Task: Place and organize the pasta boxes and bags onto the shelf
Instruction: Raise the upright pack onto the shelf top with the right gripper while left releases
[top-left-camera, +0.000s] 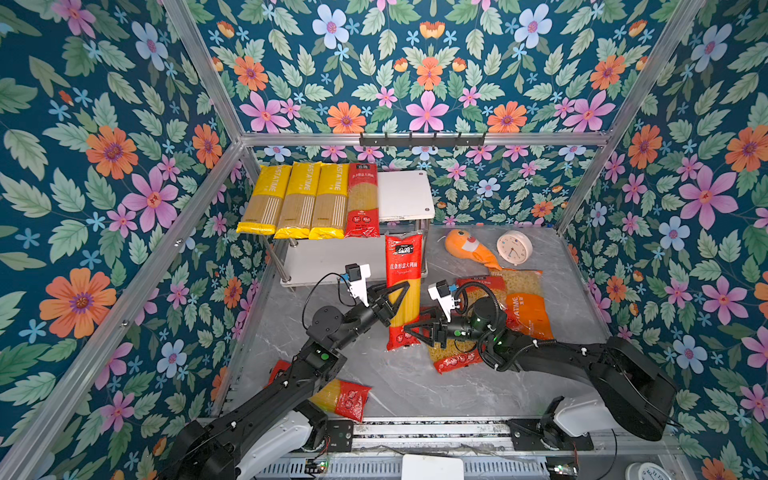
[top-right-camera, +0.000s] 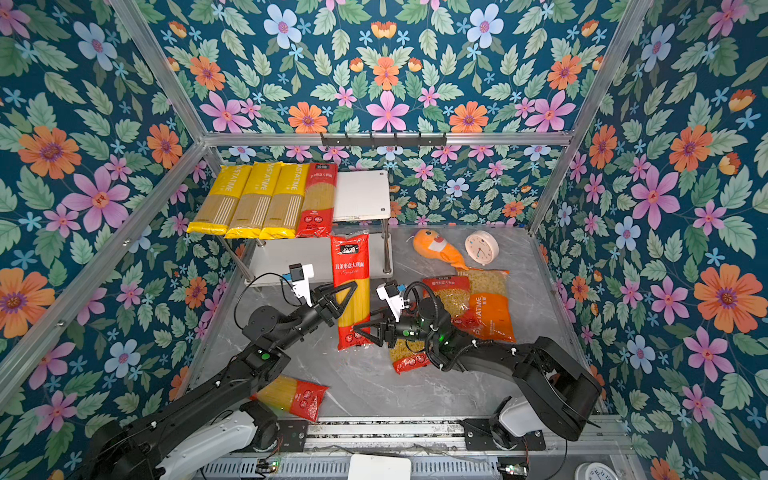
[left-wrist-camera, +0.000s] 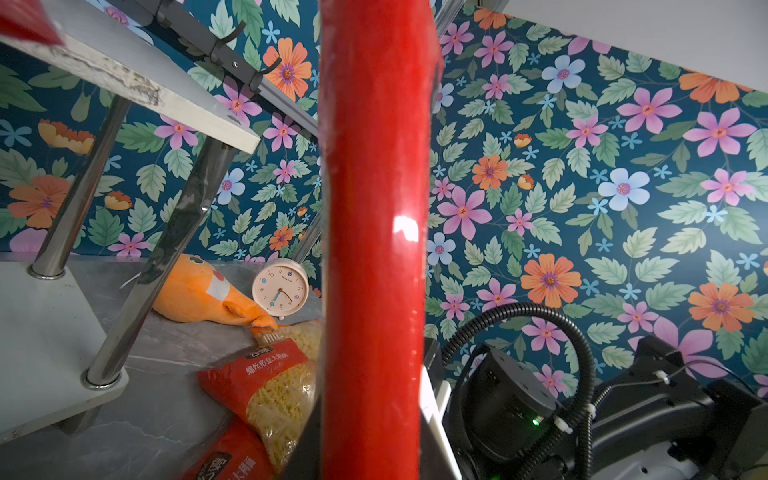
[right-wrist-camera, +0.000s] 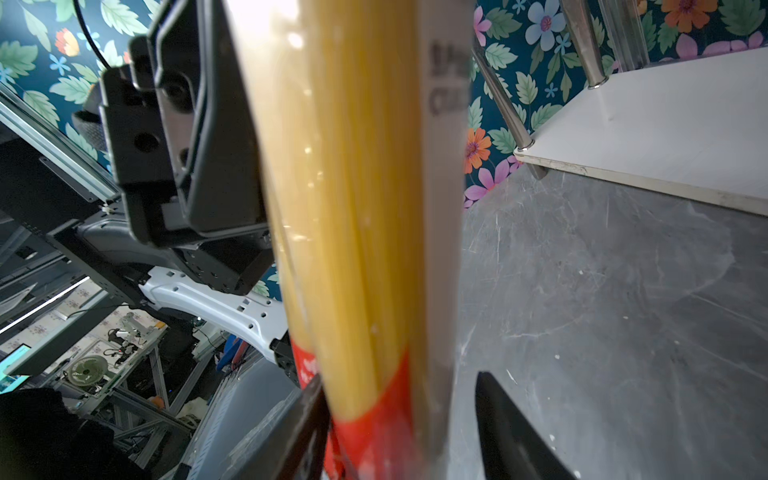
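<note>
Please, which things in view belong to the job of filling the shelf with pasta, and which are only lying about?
Job: shelf; three yellow spaghetti packs; shelved red spaghetti pack; lifted red spaghetti pack; near-edge red spaghetti pack; two short-pasta bags; orange PASTATIME bag.
Lying about: plush fish; clock; hook rail.

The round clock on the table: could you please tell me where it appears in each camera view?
In a top view: clock at the back, right of the orange plush fish.
In a top view: clock, same spot.
Left wrist: clock between the fish and the red spaghetti pack.
Right wrist: not in it.
Shared landmark: the shelf's lower board.
</note>
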